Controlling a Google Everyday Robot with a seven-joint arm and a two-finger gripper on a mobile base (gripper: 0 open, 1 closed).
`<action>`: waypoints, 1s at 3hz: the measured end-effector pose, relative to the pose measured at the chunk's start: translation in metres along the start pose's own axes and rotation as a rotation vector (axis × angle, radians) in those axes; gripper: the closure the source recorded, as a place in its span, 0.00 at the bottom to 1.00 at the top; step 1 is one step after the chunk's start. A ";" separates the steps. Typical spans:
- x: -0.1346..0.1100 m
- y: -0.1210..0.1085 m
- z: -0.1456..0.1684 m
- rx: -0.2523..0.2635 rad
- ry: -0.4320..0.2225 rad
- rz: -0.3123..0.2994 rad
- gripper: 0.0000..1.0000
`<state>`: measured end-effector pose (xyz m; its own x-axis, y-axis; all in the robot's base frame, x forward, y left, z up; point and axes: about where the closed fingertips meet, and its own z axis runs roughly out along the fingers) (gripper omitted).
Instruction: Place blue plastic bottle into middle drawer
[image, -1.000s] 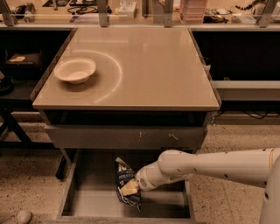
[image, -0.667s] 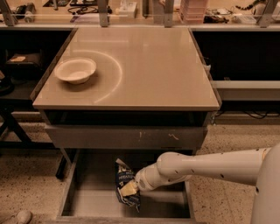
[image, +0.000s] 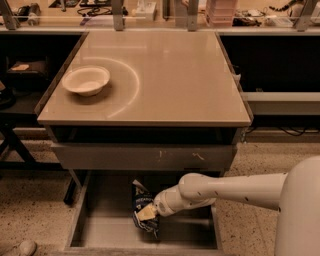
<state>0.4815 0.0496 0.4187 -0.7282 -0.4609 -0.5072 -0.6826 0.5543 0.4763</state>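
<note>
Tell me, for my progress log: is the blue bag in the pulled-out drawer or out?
In: the blue bag lies inside the drawer, between its side walls, with the gripper against it.

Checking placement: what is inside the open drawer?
A blue bag, with the gripper against its lower half. The arm and bag cover part of the drawer floor.

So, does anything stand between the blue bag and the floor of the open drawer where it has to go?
Nothing visible does. The blue bag is already inside the open drawer, at the claw, which reaches in from the picture's right. Whether the bag touches the drawer floor cannot be told.
</note>
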 end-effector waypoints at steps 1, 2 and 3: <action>-0.001 -0.001 0.001 -0.001 -0.002 0.001 0.82; -0.001 -0.001 0.001 -0.001 -0.002 0.001 0.59; -0.001 -0.001 0.001 -0.001 -0.002 0.001 0.36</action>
<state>0.4831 0.0504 0.4178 -0.7289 -0.4586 -0.5082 -0.6817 0.5539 0.4779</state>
